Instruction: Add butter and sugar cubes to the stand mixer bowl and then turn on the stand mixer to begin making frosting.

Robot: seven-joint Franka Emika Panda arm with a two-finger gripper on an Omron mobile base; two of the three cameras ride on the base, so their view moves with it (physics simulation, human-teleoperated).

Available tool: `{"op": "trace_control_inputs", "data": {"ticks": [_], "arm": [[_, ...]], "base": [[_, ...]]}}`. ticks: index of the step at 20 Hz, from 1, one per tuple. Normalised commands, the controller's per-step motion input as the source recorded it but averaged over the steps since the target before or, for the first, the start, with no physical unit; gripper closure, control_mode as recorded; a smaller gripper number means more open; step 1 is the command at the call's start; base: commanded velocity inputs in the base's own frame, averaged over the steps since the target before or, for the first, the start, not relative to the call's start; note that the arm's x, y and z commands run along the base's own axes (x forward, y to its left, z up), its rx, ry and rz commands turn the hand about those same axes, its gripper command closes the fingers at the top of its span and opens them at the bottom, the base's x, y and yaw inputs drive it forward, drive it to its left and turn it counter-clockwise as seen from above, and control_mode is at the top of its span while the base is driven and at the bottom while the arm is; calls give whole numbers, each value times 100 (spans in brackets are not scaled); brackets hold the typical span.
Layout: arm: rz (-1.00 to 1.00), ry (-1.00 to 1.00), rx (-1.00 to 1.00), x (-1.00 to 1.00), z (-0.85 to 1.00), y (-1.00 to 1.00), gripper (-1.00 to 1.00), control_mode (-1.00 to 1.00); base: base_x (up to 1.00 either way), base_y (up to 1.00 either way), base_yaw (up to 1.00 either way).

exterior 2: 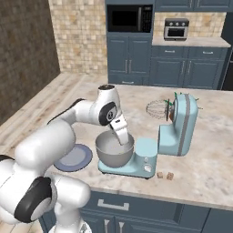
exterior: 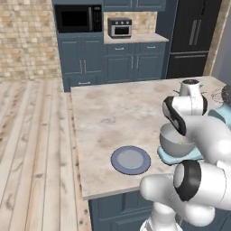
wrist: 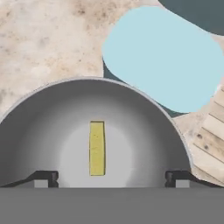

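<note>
The butter [wrist: 97,148], a small yellow stick, lies flat on the bottom of the grey metal stand mixer bowl [wrist: 43,122]. My gripper [wrist: 111,178] hangs just above the bowl [exterior 2: 113,152], open, its two fingertips [wrist: 46,178] wide apart with nothing between them. In the right base view the gripper [exterior 2: 123,136] dips over the bowl's rim. The bowl sits on the base of the light blue stand mixer [exterior 2: 179,125], whose head is tilted back with the whisk raised. Two sugar cubes [exterior 2: 164,175] rest on the counter by the front of the mixer's base.
A flat blue-grey plate [exterior: 131,160] lies on the counter left of the bowl, near the front edge. The marble island counter [exterior: 108,113] stretches back and left. Cabinets, a microwave and a toaster oven stand far behind.
</note>
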Motion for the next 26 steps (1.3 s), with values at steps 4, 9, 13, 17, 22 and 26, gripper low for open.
{"op": "trace_control_inputs", "data": {"ticks": [4, 9, 13, 17, 22, 26], "arm": [[0, -9, -15, -81, 59, 37, -100, -100], [0, -9, -6, -97, -23, 20, -100, -100], [8, -34, -6, -89, 8, -37, -100, -100], [16, -29, -5, -58, 17, -65, -100, -100], [26, -16, -1, -19, -2, -61, -100, -100], [28, 0, 0, 1, -14, -61, -100, -100]], "base": [[0, 0, 0], [0, 0, 0], [0, 0, 0], [0, 0, 0], [0, 0, 0], [0, 0, 0]]}}
